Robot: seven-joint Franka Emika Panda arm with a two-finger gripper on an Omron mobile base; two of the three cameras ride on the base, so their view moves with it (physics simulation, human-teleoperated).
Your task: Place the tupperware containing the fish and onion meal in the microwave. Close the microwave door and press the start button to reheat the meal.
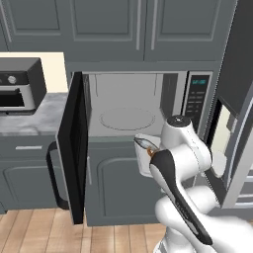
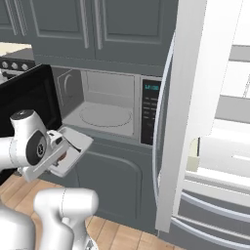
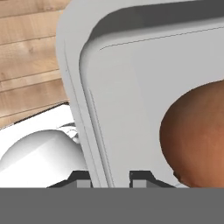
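My gripper [image 3: 110, 177] is shut on the rim of the tupperware [image 3: 144, 87], whose edge passes between the two fingertips [image 3: 140, 177]. The round orange-brown onion [image 3: 197, 131] lies inside it, close to the hand. From the base, the tupperware [image 1: 145, 154] hangs tilted in front of the microwave [image 1: 128, 106], below its opening, with the dark fish [image 1: 147, 145] near its upper edge. The microwave door [image 1: 74, 143] stands swung open to the left. Its turntable [image 1: 127, 118] is bare. The control strip [image 1: 196, 99] is on the right. From the right, the tupperware [image 2: 71, 149] is just beyond my hand [image 2: 54, 146].
A dark toaster oven [image 1: 17, 84] sits on the marble counter [image 1: 34, 118] at the left. An open fridge door [image 2: 190, 112] stands close on the right of the microwave [image 2: 105, 105]. Grey cabinets are above and below, with wooden floor [image 3: 30, 57] underneath.
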